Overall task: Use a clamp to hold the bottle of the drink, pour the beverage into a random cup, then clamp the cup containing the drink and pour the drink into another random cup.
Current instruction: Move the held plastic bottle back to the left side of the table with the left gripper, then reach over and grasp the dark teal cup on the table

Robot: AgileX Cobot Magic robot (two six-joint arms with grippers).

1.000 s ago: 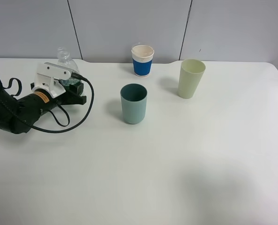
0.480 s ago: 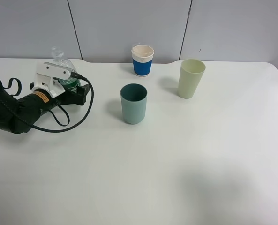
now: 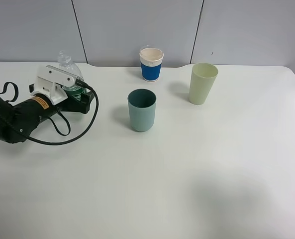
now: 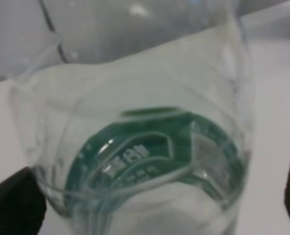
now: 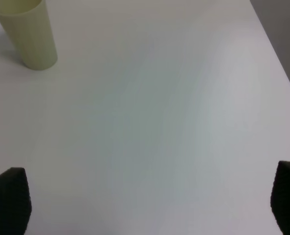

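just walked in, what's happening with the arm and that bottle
The left gripper has its jaws open around the small clear bottle, which stands upright at the back left of the white table; it is not clamped. The teal cup, the blue-banded paper cup and the pale yellow-green tumbler stand upright and untouched. The right gripper is open over bare table near the tumbler, holding nothing.
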